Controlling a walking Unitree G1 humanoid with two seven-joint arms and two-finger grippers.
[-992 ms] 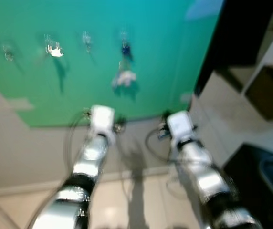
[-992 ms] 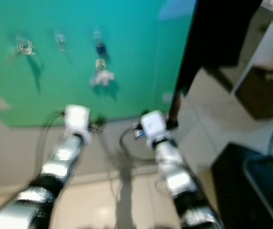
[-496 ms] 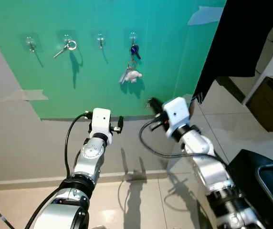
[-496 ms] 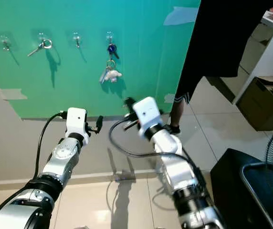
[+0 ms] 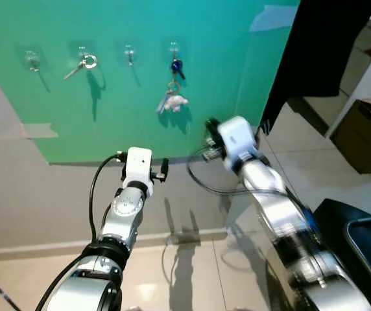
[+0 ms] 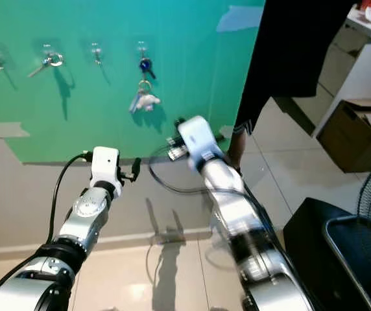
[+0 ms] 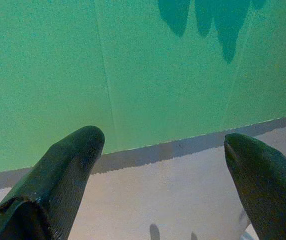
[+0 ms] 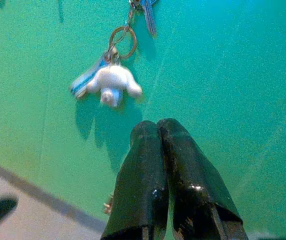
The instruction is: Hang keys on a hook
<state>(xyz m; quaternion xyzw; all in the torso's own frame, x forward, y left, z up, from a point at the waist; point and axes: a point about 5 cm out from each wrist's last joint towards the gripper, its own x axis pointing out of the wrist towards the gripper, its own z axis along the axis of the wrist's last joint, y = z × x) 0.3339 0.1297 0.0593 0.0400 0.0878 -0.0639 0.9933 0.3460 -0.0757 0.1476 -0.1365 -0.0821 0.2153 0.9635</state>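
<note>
On the green wall, the keys [image 8: 113,80] already hang from a hook [image 5: 174,47]. The right gripper [image 8: 158,131], jaws pressed together and empty, sits just below; the left gripper [image 7: 163,150] gapes wide. Judged not yet complete; next, move up to the keys.

Matt green wall panel [image 5: 107,123]; shiny metal key ring [image 8: 122,42]; glossy white plastic charm [image 8: 113,83]; glossy floor tiles [image 5: 185,272]

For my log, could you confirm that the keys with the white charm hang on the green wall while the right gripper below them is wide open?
Not quite. The keys with the white charm do hang on the green wall, but the right gripper below them is shut, its two black fingers pressed together, as the right wrist view shows.
</note>
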